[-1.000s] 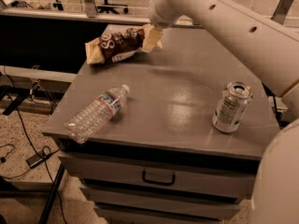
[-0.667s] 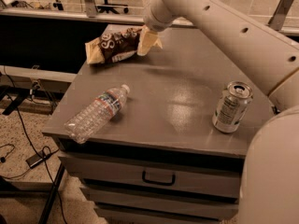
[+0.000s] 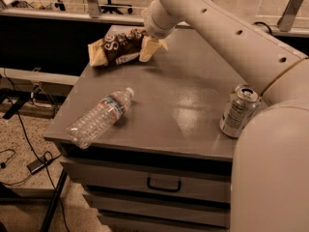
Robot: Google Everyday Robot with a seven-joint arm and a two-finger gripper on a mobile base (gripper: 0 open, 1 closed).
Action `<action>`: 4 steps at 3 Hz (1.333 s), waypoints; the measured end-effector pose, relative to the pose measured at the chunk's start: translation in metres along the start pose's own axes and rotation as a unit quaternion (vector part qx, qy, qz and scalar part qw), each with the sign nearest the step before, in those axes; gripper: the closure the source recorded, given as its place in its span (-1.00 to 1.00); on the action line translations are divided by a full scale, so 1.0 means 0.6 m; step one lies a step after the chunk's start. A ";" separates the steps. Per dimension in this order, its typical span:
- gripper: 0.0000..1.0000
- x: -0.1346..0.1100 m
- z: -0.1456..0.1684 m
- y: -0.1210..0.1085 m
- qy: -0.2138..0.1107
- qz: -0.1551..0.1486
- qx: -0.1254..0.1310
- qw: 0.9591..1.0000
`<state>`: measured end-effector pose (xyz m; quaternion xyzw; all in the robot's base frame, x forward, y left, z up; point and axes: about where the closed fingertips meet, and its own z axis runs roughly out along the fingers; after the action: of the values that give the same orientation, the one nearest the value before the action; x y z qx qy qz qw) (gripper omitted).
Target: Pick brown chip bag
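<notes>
The brown chip bag [image 3: 116, 46] lies at the far left corner of the grey cabinet top [image 3: 183, 100], dark brown in the middle with white lettering and a tan left end. My gripper [image 3: 150, 48] hangs from the white arm [image 3: 217, 28] and is down at the bag's right end, covering that end. It is low over the surface and overlaps the bag in the view; I cannot tell whether it touches it.
A clear plastic water bottle [image 3: 99, 117] lies on its side near the front left edge. A silver soda can [image 3: 238, 111] stands at the right, close to my arm's lower body [image 3: 275, 173]. A drawer handle [image 3: 164, 184] shows below. Cables lie on the floor at left.
My gripper has moved left and down, staying over the bag's right end. The bag, bottle and can have not moved.
</notes>
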<state>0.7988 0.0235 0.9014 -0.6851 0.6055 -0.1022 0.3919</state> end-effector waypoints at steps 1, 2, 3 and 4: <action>-0.19 -0.008 0.009 0.009 0.004 -0.008 -0.017 1.000; 0.26 -0.013 0.009 0.015 0.003 -0.008 -0.026 1.000; 0.74 -0.013 0.000 0.015 0.010 -0.003 -0.031 0.999; 1.00 -0.014 -0.030 -0.002 0.012 0.012 -0.009 1.000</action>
<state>0.7867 0.0234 0.9172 -0.6801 0.6195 -0.1003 0.3790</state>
